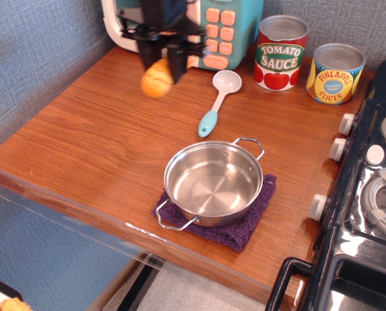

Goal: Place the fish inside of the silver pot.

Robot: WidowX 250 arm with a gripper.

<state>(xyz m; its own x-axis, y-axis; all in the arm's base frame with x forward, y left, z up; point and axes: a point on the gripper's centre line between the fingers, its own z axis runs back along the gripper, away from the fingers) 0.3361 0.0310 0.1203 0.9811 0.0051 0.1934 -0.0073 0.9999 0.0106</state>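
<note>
Spoon [217,97] behind pot [213,183] (on cloth [258,217])

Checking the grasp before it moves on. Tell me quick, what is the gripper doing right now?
Gripper: closed on the fish, which it holds up off the table.

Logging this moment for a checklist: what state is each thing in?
fish: held in the air, off the counter
gripper: shut on the fish
silver pot: upright, empty, on purple cloth
spoon: lying on the counter
tomato sauce can: upright
pineapple can: upright
</note>
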